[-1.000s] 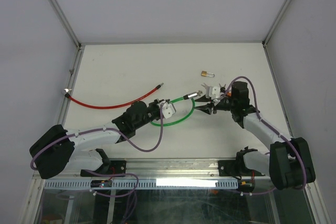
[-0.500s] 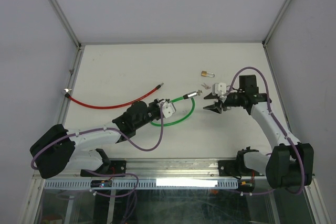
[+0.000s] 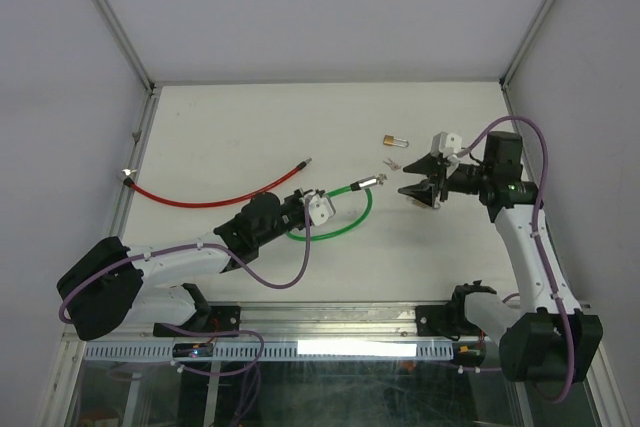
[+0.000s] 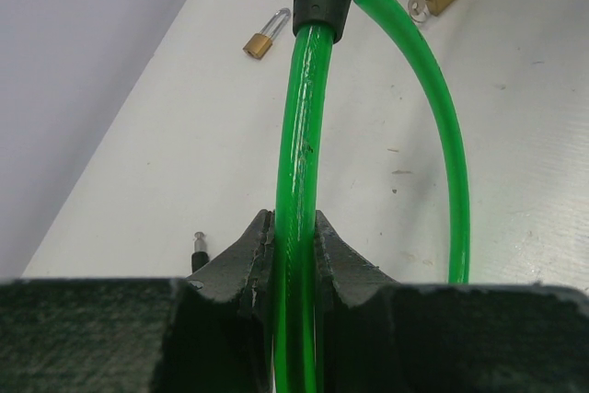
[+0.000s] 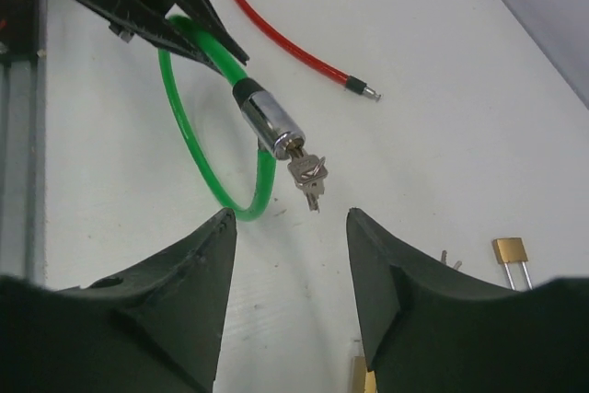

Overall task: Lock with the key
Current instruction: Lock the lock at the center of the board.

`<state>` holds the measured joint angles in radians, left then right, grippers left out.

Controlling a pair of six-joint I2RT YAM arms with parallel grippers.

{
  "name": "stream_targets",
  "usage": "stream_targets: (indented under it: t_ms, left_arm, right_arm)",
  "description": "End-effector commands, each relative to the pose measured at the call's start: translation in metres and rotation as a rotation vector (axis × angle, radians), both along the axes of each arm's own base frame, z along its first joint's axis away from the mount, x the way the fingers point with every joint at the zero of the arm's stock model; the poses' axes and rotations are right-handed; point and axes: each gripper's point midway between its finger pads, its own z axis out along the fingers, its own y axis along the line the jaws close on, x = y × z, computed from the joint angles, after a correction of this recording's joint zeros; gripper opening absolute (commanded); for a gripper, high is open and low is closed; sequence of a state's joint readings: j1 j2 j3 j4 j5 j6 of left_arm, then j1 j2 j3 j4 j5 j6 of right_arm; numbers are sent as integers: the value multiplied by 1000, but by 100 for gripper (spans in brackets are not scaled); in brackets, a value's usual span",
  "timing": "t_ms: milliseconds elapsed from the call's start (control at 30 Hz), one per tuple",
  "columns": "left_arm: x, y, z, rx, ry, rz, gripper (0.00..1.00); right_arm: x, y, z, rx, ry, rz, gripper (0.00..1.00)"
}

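1. Green looped cable lock: held above the white surface, your left claw pinching it.
2. Silver key bunch: at its chrome cylinder end.
3. Your right claw: spread, drawn back rightward from the keys.

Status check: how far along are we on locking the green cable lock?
Done: the green cable is closed into a loop at the chrome barrel, and the key sits in the barrel. In hand: the left gripper clamps the cable; the right gripper is open, apart from the key. Left: whether the key was turned cannot be told, so confirm that.
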<state>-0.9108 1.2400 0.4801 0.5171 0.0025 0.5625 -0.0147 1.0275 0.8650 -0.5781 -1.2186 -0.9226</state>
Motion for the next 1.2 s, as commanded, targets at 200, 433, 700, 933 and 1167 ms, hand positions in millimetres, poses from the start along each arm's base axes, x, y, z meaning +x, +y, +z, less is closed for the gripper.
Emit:
stream_targets:
  t_ms: [200, 433, 700, 933, 1167]
  left_arm:
    - [-19, -4, -30, 69, 99, -77, 0]
    - [-21, -7, -32, 74, 108, -96, 0]
    - [-22, -12, -36, 79, 128, -115, 0]
    - [-23, -11, -36, 77, 127, -115, 0]
    - [-24, -11, -36, 77, 125, -117, 0]
  right_arm:
    - [8, 13, 104, 271, 296, -8, 60]
    - [34, 6, 61, 304, 477, -117, 63]
    - [48, 5, 19, 291, 707, -170, 59]
    - [52, 1, -2, 245, 806, -200, 48]
    - [48, 4, -4, 239, 839, -187, 40]
